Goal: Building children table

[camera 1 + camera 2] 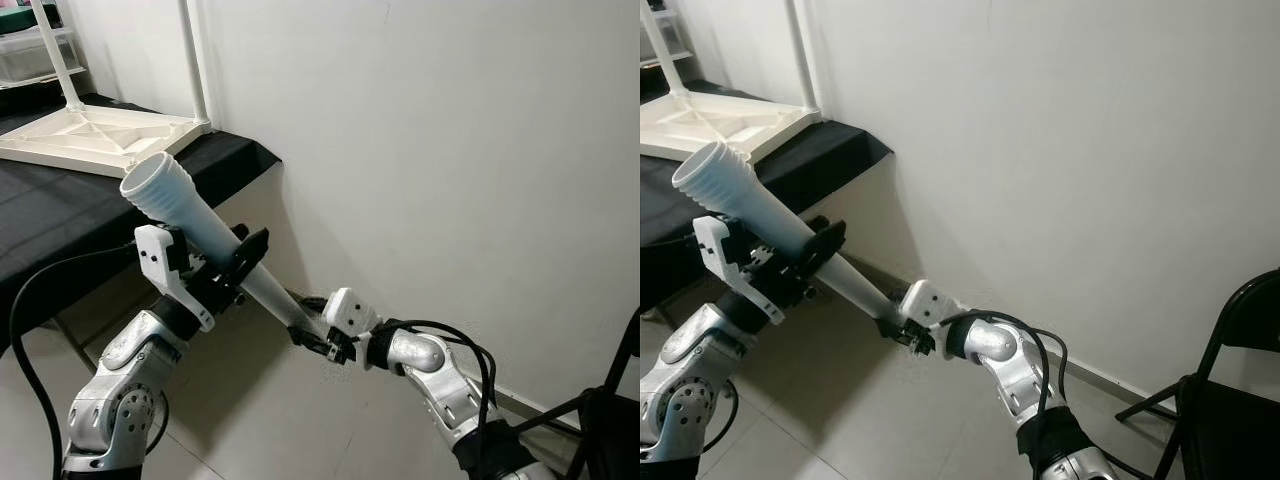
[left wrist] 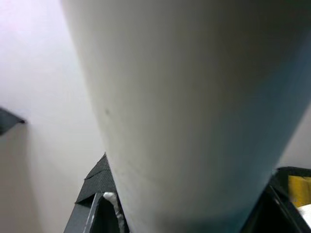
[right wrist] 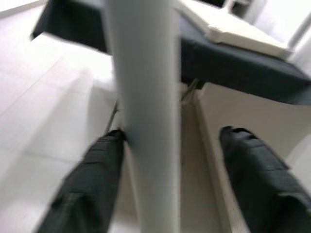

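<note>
The left gripper's (image 1: 236, 262) fingers are closed around a white table leg (image 1: 215, 247), gripping it a little below its wide, ribbed upper end. In the left wrist view the leg's pale surface (image 2: 194, 107) lies right against the camera. From these fingers the leg slants down and to the right, narrowing as it goes, to the right gripper (image 1: 318, 338). There the right fingers (image 3: 82, 194) stand apart with the thin end of the leg (image 3: 146, 111) between them; one finger touches the leg, the other is clear of it.

Up and to the left of the left fingers, well apart from them, a white tabletop (image 1: 95, 138) lies upside down on a bench (image 1: 60, 220) draped in black cloth, with two legs already standing up from it. A plain white wall (image 1: 450, 150) rises behind both grippers, and pale floor tiles (image 1: 820, 430) lie below them. Off past the right arm stands a black folding chair (image 1: 1230, 390).
</note>
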Robot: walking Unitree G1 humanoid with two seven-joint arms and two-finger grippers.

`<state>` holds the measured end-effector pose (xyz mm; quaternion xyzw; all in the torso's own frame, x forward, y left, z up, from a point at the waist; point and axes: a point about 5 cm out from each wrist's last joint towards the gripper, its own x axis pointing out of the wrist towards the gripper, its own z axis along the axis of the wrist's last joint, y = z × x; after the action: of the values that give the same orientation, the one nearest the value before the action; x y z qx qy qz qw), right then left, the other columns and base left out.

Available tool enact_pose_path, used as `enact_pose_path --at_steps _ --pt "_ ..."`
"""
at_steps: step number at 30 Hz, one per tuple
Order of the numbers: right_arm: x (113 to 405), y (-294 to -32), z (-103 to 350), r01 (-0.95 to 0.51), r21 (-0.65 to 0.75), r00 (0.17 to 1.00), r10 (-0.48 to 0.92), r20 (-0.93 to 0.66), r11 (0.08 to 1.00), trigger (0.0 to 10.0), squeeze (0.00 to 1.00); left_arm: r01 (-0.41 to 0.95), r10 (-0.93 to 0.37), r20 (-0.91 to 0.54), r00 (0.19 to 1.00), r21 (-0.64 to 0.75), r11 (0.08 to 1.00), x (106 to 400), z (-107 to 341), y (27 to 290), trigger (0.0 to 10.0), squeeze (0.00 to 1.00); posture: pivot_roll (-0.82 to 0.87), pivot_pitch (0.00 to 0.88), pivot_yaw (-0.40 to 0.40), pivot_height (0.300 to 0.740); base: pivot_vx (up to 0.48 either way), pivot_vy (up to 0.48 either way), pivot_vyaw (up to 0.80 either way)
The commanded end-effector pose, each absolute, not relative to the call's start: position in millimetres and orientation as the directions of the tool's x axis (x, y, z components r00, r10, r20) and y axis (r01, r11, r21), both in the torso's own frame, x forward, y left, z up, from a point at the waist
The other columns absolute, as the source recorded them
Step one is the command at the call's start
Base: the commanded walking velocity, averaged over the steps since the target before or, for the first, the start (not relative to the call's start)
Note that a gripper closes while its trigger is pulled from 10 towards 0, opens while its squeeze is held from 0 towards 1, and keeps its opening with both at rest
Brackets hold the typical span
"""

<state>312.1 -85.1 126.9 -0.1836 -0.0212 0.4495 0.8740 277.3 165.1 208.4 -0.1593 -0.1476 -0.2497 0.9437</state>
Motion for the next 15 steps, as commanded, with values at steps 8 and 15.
enact_pose_path --at_steps 8,15 --pt "325 -118 127 -0.596 -0.302 0.794 0.603 -0.083 0.744 10.0 1.0 0.364 -0.293 0.353 0.889 -0.153 0.919 277 210 189 10.0 0.0 -0.06 0.0 -0.039 0.74 0.0 0.0 0.0" --pt "324 -158 113 -0.294 -0.204 0.953 0.27 -0.137 0.934 10.0 0.0 0.231 -0.223 0.309 0.925 0.012 0.973 268 202 202 10.0 0.0 -0.07 0.0 -0.042 0.74 0.0 0.0 0.0"
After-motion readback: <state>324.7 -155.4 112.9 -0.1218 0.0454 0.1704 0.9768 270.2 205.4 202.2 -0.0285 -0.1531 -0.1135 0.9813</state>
